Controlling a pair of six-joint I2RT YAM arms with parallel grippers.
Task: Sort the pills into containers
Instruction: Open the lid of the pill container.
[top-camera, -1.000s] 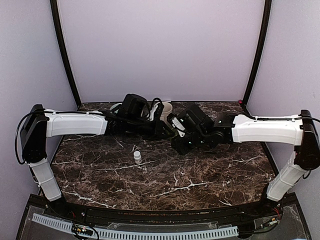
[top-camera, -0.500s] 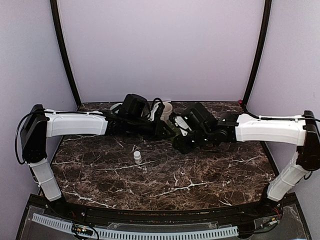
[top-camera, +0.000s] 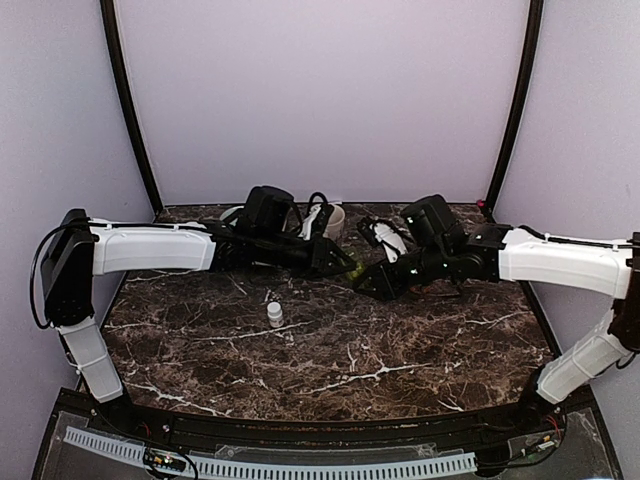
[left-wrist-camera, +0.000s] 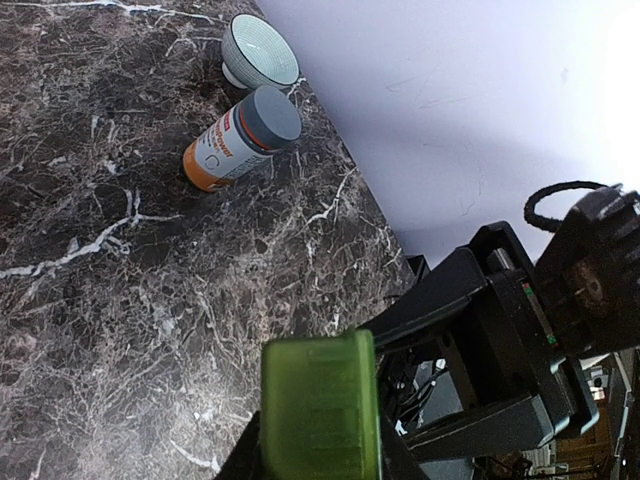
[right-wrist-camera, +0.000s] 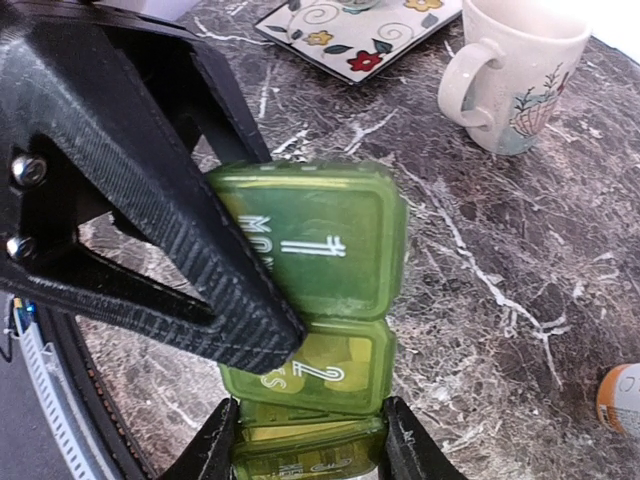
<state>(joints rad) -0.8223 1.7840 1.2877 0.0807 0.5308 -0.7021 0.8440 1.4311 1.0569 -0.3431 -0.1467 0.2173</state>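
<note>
Dark marble table (top-camera: 400, 350), lilac walls (top-camera: 320, 100). Both the left gripper (left-wrist-camera: 318, 460) and right gripper (right-wrist-camera: 310, 450) clamp the green pill box (right-wrist-camera: 320, 250); right arm (top-camera: 550, 262) has swung rightward since before.

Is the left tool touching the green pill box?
Touching. The left wrist view shows the pill box pinched between both fingers of the left tool.

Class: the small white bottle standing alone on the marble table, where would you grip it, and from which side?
Grip the white bottle across its round body, coming down from above. It stands upright with nothing close beside it, so fingers should fit either side.
</note>
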